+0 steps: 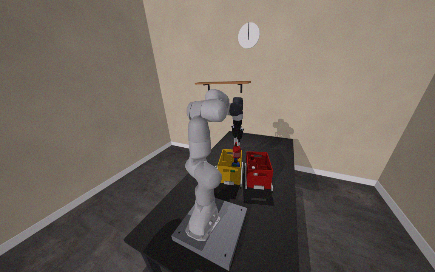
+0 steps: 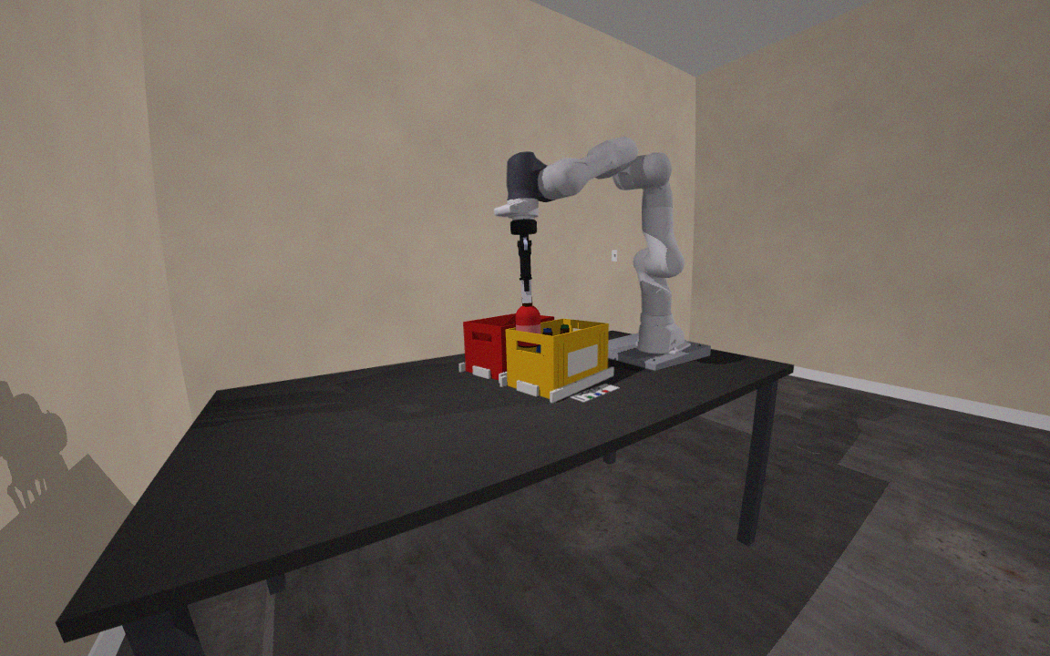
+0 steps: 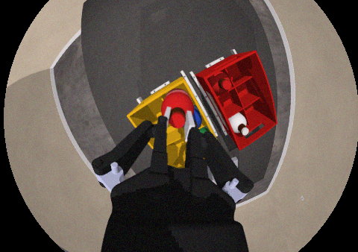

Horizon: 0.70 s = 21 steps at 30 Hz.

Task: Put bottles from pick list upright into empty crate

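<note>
Red and smooth, the bottle (image 1: 236,152) (image 2: 527,319) (image 3: 177,101), probably stiff and slippery, hangs neck-held by the fingers (image 1: 236,142) (image 2: 526,299) at the yellow crate's (image 1: 229,178) (image 2: 530,371) (image 3: 172,84) twelve-o'clock end in the top view.

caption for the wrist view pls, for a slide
Gripper holding a red bottle by its neck over the yellow crate, red crate alongside

Plain beige walls (image 1: 330,84) (image 2: 349,163) meet a mottled dark grey floor (image 1: 340,216) (image 2: 634,522) along white skirting (image 1: 340,177) (image 2: 961,405). A round white clock (image 1: 252,35) hangs above a wooden shelf (image 1: 222,82). Shadows fall across the wall and the black worktop (image 1: 266,236) (image 2: 333,456) (image 3: 168,39).
</note>
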Tool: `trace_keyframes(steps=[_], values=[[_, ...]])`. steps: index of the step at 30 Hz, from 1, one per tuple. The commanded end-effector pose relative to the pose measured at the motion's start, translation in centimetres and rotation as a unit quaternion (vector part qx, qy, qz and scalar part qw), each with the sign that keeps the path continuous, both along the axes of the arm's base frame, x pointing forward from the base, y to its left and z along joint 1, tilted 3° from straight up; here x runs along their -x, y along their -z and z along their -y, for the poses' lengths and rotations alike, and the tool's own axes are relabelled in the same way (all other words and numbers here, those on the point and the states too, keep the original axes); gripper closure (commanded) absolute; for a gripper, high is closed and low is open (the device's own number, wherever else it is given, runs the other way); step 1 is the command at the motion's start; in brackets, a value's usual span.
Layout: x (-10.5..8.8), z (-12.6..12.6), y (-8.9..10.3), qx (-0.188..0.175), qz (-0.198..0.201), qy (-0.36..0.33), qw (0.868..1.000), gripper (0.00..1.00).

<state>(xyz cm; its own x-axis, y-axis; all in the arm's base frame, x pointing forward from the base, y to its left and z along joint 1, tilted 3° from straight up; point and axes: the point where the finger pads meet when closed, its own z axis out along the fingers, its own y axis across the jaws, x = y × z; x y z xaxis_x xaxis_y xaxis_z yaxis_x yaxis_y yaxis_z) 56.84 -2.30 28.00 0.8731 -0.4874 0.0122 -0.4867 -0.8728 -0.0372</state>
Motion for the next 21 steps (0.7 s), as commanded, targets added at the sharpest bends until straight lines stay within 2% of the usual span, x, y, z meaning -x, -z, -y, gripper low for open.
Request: trace_keyframes(steps=[1, 21], values=[[-0.6, -0.1, -0.2, 0.002, 0.01, 0.001, 1.0, 1.0], [-0.7, -0.1, 1.5, 0.002, 0.01, 0.001, 1.0, 1.0]])
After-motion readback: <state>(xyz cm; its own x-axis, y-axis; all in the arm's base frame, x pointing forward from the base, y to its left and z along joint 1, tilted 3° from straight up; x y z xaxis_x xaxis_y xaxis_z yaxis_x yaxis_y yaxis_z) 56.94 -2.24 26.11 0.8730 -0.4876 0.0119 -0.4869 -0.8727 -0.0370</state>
